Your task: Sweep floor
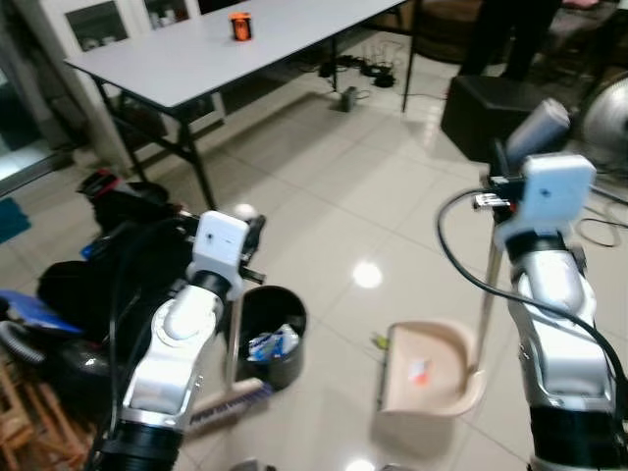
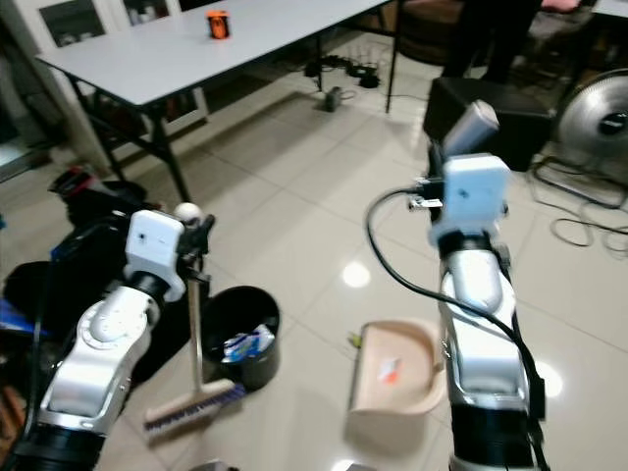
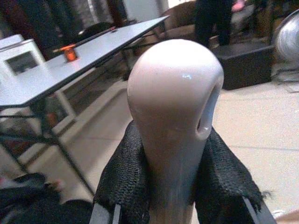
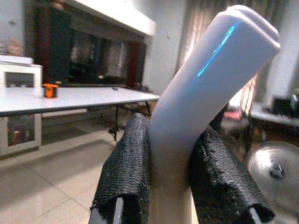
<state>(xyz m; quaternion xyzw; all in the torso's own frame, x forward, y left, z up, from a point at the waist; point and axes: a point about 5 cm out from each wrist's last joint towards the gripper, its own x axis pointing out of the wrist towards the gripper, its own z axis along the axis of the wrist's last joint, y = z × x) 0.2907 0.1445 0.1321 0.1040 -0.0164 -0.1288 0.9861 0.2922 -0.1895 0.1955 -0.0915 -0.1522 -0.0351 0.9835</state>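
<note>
My left gripper [image 1: 249,241] is shut on the pale handle [image 3: 174,116] of a broom. The handle stands nearly upright, and its bristle head [image 1: 232,401] rests on the tiles beside a black bin [image 1: 271,336] holding some trash. My right gripper [image 4: 170,177] is shut on the long pale handle [image 1: 537,129] of a beige dustpan [image 1: 433,371]. The pan hangs just above the floor in front of me with an orange scrap [image 1: 420,370] inside. A small bit of litter [image 1: 378,340] lies on the tiles at the pan's left edge.
A grey folding table [image 1: 196,61] with an orange cup [image 1: 240,26] stands at the back left. Black bags [image 1: 118,257] are piled on the left. At the back right are a black box [image 1: 491,113], a fan [image 1: 608,110], floor cables and a person's legs [image 1: 510,34].
</note>
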